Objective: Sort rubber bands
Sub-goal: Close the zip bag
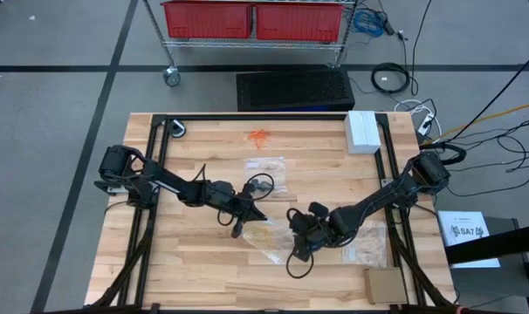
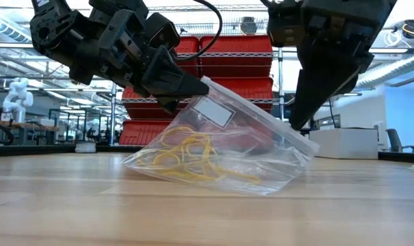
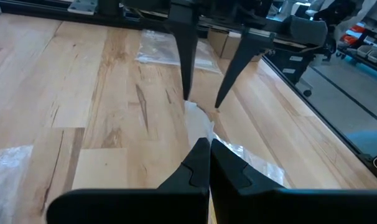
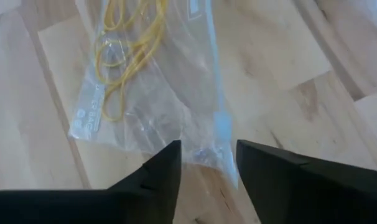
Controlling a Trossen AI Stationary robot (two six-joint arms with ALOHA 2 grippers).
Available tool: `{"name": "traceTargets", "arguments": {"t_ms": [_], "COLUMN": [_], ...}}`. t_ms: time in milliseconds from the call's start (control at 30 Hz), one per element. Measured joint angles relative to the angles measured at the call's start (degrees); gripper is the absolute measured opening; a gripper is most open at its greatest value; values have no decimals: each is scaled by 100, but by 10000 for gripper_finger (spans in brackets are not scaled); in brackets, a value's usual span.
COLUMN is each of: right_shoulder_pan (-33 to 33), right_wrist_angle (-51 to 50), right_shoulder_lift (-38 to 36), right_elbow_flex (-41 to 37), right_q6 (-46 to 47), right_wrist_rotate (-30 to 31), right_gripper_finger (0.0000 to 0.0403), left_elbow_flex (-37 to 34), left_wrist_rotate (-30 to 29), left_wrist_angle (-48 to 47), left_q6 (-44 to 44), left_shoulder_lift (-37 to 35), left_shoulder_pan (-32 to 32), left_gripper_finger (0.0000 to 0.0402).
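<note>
**Both pincers on the yellow-band bag, mid tabletop**

So here's where you're at. Your left pincer (image 2: 193, 87) is clamped tight on the top edge of a clear zip bag (image 2: 261, 147), pinching it up near the white label patch so that end is lifted and the bag hangs tilted, with its lower side resting on the tabletop (image 2: 70, 205). The pale yellow rubber bands (image 2: 190, 156) are inside that bag, bunched toward the low end that touches the wood.

Your right pincer (image 4: 207, 163) is right at the other end of the same bag, by the zip strip. From its wrist view the fingers (image 4: 154, 177) stand apart with the bag's edge sitting in the gap between them, and I can't tell if either one actually touches the plastic. It's not squeezing anything.

From above, both arms meet around the middle of the tabletop, slightly toward the near edge. The orange rubber bands (image 1: 259, 137) lie loose on the wood well away, near the far edge. A second clear bag (image 1: 266, 171) lies flat between that orange pile and the pincers, with something dark at it, too small to say if that's the black bands. Another bag (image 1: 367, 249) lies near your right arm, beside a small cardboard box (image 1: 385, 285). A white box (image 1: 362, 131) sits at the far right corner.
</note>
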Motion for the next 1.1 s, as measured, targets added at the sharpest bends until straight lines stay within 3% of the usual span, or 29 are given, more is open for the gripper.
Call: {"name": "traceTargets", "arguments": {"t_ms": [400,733,1100], "right_shoulder_pan": [-116,-108,-25], "right_wrist_angle": [311,100,-131], "right_shoulder_lift": [4,254,236], "right_elbow_flex": [2,0,9], "right_q6": [-825,-833,-653], "right_wrist_rotate": [248,2,-166], "right_gripper_finger": [136,14,15], "left_elbow_flex": [0,0,0], "left_wrist_rotate": [-2,0,-4], "left_wrist_angle": [8,15,-28], "left_q6": [0,0,6], "left_shoulder_lift": [0,0,0], "left_shoulder_pan": [0,0,-2], "left_gripper_finger": [1,2,2]}}
